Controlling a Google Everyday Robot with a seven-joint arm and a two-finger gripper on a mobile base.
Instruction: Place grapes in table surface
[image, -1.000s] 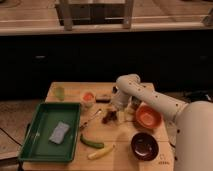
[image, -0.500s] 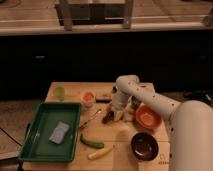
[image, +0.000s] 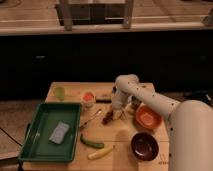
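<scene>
Jaw opening cannot be told from the camera view; the white arm's gripper (image: 114, 113) is lowered mid-table. The small dark reddish-purple grapes bunch (image: 107, 119) is seen just beneath it, on the light tan wooden table surface (image: 120, 150), beside an orange bowl (image: 147, 117).

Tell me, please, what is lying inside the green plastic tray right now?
Inside the green tray lies one pale blue cloth-like item; whatever is beneath it is covered. The gripper is over the table surface, by the grapes.
</scene>
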